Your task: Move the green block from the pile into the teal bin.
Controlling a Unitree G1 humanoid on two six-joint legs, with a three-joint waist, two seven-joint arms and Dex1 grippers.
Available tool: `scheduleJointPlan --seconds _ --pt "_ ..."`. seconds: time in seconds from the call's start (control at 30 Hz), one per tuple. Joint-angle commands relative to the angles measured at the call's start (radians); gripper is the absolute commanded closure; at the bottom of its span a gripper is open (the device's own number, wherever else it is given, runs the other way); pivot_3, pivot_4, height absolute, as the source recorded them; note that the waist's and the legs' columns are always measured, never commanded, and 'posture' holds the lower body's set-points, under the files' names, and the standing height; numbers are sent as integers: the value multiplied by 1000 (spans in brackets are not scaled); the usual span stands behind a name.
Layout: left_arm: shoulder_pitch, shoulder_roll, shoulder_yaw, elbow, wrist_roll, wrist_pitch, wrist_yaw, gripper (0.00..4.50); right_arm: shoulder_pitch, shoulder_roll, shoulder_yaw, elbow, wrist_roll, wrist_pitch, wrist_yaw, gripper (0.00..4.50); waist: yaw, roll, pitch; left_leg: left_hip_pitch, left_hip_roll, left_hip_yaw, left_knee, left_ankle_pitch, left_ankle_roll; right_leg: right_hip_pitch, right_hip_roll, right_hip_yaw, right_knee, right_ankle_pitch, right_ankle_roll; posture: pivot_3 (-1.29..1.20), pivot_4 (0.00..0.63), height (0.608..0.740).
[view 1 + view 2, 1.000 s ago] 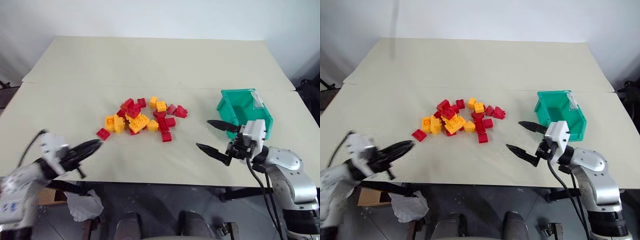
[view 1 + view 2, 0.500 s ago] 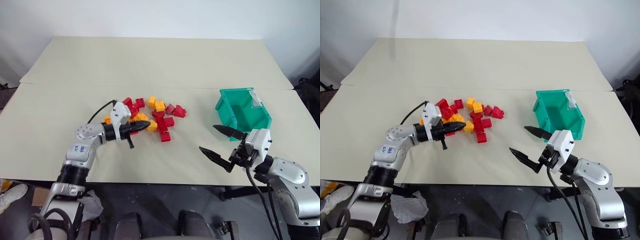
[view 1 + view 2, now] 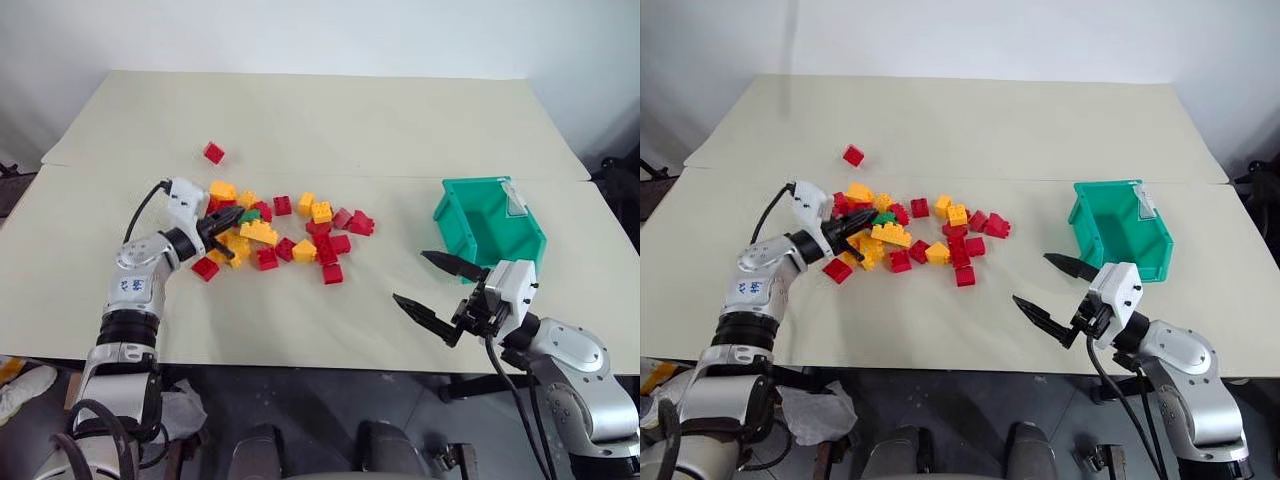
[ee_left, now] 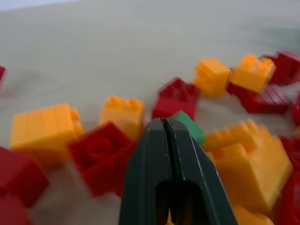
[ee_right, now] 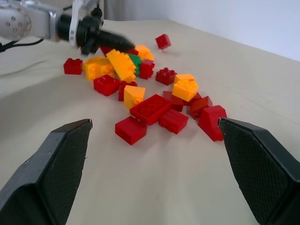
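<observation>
the left claw [image 3: 232, 216], its fingers pressed together and holding nothing, pokes into the pile of red and yellow studded plastic bricks [image 3: 285, 232] on the beige worktop [image 3: 330, 130]. the small dark-green plastic brick [image 3: 250, 215] lies in that pile just beyond its tip. the right claw [image 3: 438, 293] hangs wide and empty near the teal open-topped plastic bin [image 3: 490, 225].

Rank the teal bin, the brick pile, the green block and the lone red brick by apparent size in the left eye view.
1. Pile: widest spread.
2. Teal bin.
3. Lone red brick and green block: look alike; the block is partly hidden among bricks, so no ranking.
</observation>
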Motion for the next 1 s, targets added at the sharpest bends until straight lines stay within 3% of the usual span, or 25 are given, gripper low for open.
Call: scheduleJointPlan --seconds 0.03,0.37,0.6,0.7,1.0 --pt "42 32 -34 -84 10 -11 -100 4470 -11 5 0 -23 7 -18 0 0 0 0 0 0 0 0 0 0 0 0 0 0 0 0 0 0 150 740" --pt "197 65 -45 -336 -66 5 -293 4470 -15 12 22 -30 11 -10 0 0 -2 0 0 0 0 0 0 0 0 0 0 0 0 0 0 0 150 740" --pt "355 105 148 -449 -202 125 -226 4470 -29 8 24 -34 29 2 8 0 -6 0 0 0 1 0 0 0 0 0 0 0 1 0 0 0 150 740" --pt "467 123 291 -464 -246 139 -153 3979 -61 18 25 -16 34 -12 13 0 -9 0 0 0 1 0 0 0 0 0 0 0 1 0 0 0 150 740" --pt "727 119 543 -525 -304 149 -41 1221 -142 21 63 54 20 -21 59 0 -5 -1 0 0 1 0 0 0 1 0 0 0 0 0 0 0 150 740"
